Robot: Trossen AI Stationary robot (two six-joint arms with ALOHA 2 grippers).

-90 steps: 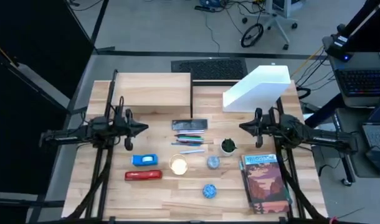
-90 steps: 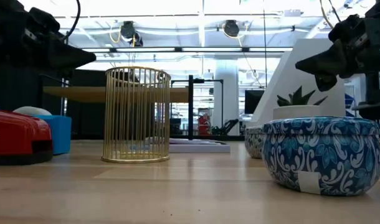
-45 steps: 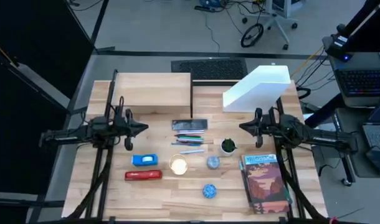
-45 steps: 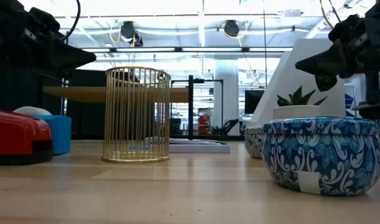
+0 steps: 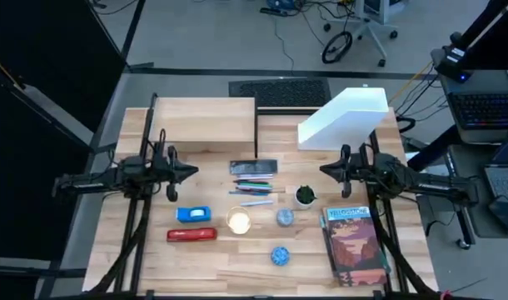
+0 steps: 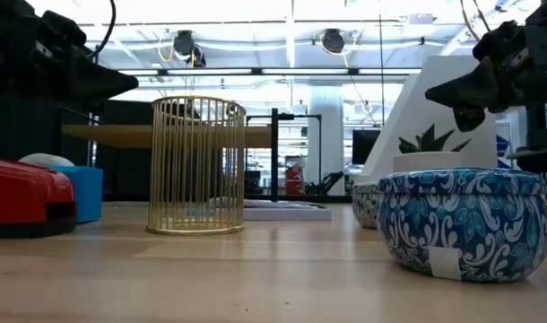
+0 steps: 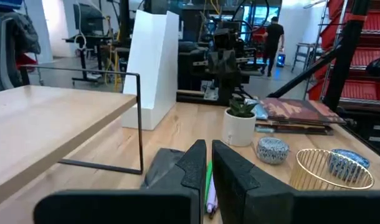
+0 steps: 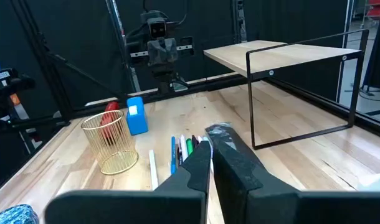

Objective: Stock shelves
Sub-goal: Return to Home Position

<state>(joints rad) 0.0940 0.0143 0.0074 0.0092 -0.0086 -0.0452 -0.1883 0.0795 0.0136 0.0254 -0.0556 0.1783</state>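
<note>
Shelves: the light-wood plank shelf (image 5: 204, 123) on thin black legs is set at the far left of the counter (image 5: 237, 279). The white file holder (image 5: 344, 117) is set at the far right, askew to the counter's edge. The two are apart, with a gap between them.

Left gripper (image 5: 193, 172): held in the air above the counter's left side, just in front of the plank shelf, pointed toward the middle. In the left wrist view its fingers are drawn together to a narrow slit, and nothing is held.

Right gripper (image 5: 323, 171): held in the air on the right side, just in front of the file holder, pointed toward the middle and facing the left one. Its fingers are likewise drawn together to a slit, and nothing is held.

Loose items are all seen on the counter, none on the shelves:
- Black pouch (image 5: 254, 167) between the two grippers, with pens (image 5: 254, 187) laid just in front of it.
- White flower pot (image 5: 305, 197) with a green plant, right of the pens, near the right gripper.
- Nearer the front: blue dispenser (image 5: 193, 214), gold pen holder (image 5: 238, 220) upright, blue patterned tin (image 5: 285, 217).
- Red stapler (image 5: 191, 235) just in front of the dispenser.
- A second patterned tin (image 5: 279, 255) closer to the front edge.
- Book (image 5: 354, 246) laid flat at front right.
</note>
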